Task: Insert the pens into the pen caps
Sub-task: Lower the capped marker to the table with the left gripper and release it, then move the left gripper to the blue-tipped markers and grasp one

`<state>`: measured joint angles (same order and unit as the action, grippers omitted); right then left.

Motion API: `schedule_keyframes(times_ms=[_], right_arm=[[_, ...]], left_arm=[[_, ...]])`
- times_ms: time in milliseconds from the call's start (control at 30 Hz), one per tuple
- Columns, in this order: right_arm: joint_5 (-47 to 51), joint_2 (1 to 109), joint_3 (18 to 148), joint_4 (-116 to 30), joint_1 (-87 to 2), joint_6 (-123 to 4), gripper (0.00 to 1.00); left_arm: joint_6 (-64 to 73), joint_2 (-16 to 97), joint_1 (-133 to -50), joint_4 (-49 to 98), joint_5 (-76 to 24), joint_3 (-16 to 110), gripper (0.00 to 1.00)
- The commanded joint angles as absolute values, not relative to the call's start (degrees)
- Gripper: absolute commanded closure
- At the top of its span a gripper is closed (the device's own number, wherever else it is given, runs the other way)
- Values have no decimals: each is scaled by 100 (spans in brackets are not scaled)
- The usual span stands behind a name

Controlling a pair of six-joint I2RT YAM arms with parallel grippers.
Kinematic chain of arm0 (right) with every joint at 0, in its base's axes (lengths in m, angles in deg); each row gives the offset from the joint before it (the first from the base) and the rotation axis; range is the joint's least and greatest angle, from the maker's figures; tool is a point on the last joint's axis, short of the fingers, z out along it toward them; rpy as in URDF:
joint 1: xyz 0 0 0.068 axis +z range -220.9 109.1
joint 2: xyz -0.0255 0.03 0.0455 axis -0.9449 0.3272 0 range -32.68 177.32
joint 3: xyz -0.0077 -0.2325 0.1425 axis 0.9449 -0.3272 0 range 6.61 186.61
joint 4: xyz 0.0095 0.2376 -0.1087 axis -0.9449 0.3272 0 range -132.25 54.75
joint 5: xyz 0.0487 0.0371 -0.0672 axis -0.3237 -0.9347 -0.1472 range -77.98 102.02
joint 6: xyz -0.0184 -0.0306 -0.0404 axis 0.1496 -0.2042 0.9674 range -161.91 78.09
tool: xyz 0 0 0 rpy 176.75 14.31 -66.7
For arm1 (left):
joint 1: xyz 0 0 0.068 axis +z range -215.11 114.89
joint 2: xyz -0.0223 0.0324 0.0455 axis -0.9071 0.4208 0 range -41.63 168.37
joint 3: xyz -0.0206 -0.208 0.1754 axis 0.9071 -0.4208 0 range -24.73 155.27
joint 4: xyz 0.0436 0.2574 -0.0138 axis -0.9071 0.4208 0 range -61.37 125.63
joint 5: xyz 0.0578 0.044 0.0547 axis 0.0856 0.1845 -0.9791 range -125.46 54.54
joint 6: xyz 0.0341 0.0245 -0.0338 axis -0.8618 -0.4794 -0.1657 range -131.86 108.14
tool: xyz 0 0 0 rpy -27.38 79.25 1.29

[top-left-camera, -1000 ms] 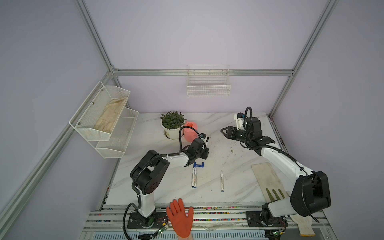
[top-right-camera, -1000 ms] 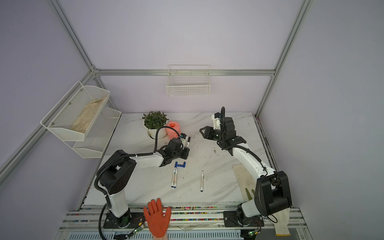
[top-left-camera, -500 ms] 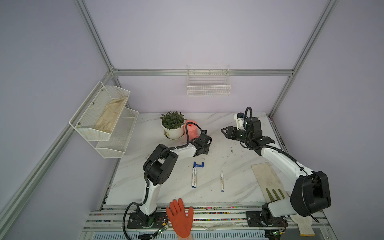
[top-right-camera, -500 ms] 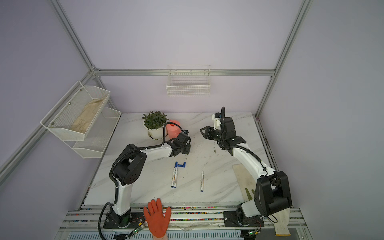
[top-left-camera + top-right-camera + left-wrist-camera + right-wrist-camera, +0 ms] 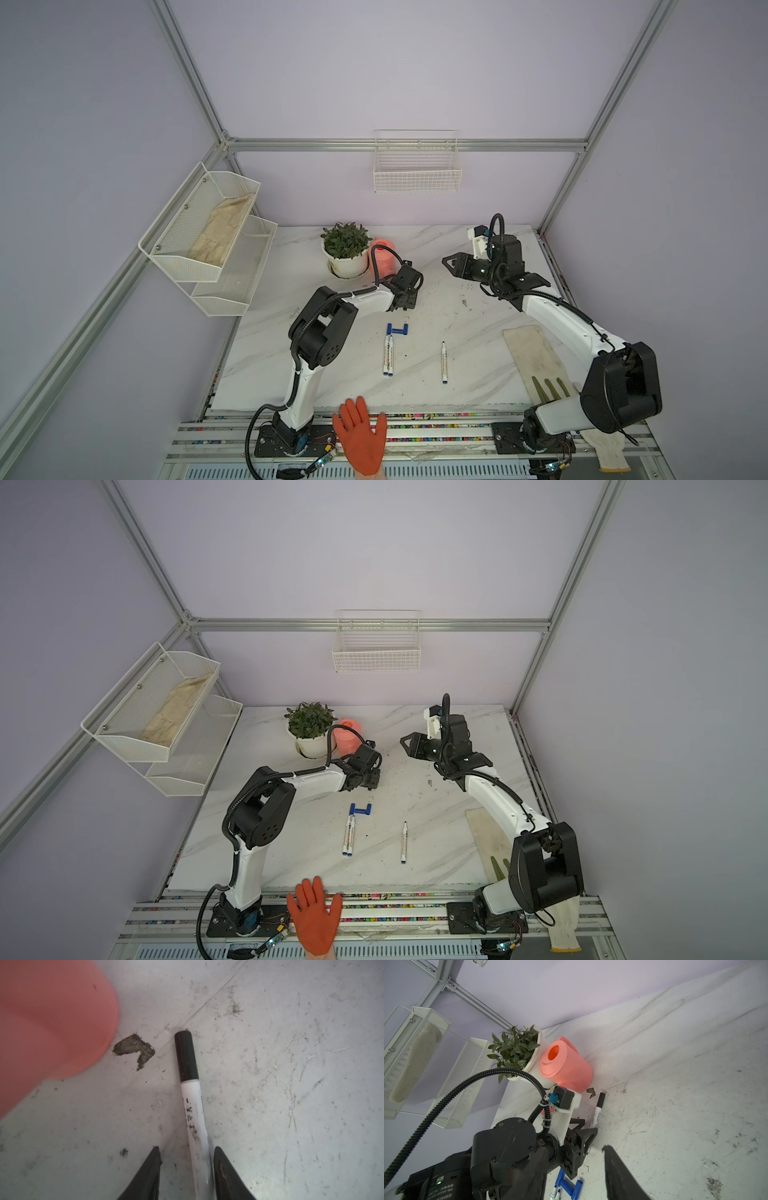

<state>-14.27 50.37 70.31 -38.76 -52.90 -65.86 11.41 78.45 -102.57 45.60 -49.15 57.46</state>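
Note:
A white pen with a black cap [image 5: 192, 1105] pushed on lies on the marble table between the fingers of my left gripper [image 5: 187, 1149]. The jaws stand open, with a gap on one side of the barrel. The right wrist view shows this pen [image 5: 598, 1110] pointing past the right side of the pink cup. In both top views three blue pen caps [image 5: 397, 330] lie clustered mid-table. Just in front of them are two uncapped pens [image 5: 387, 355] side by side, and a third pen [image 5: 444, 362] lies to their right. My right gripper [image 5: 449, 266] hovers open and empty at the back right.
A pink cup [image 5: 384, 262] and a potted plant [image 5: 345, 249] stand just behind my left gripper [image 5: 410, 291]. A dirty cloth with a glove [image 5: 536, 357] lies at the right. An orange-gloved hand [image 5: 359, 436] rests at the front rail. Wire racks hang on the left and back walls.
My left gripper moved back from beside the blue caps toward the pink cup and went from shut to open, leaving the black-capped pen on the table. The right arm has barely moved.

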Motion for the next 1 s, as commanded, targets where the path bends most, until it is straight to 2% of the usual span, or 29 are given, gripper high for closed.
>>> schedule_keyframes(times_ms=[0,200,400,567,667,767,967], right_arm=[[-1327,4853,6954,-3816,-5307,-6564,53],[-1311,4811,6917,-3803,-5307,-6529,53],[-1294,4873,6938,-3773,-5308,-6487,53],[-1340,5045,7035,-3621,-5304,-6279,54],[-1371,5096,7025,-3615,-5303,-6261,54],[-1359,5127,7052,-3578,-5303,-6224,54],[-1371,5201,7132,-3453,-5301,-6127,54]], left_arm=[[1174,7112,-10219,4290,-4752,5739,57],[1303,5925,-10264,4203,-4447,4682,53],[1564,4515,-10331,4536,-4275,3249,52],[1437,3780,-10504,4894,-3836,2363,53],[1372,3635,-10562,5070,-3702,2103,54],[1414,3574,-10598,5108,-3538,1945,60],[1450,3798,-10709,5280,-3348,1928,58]])
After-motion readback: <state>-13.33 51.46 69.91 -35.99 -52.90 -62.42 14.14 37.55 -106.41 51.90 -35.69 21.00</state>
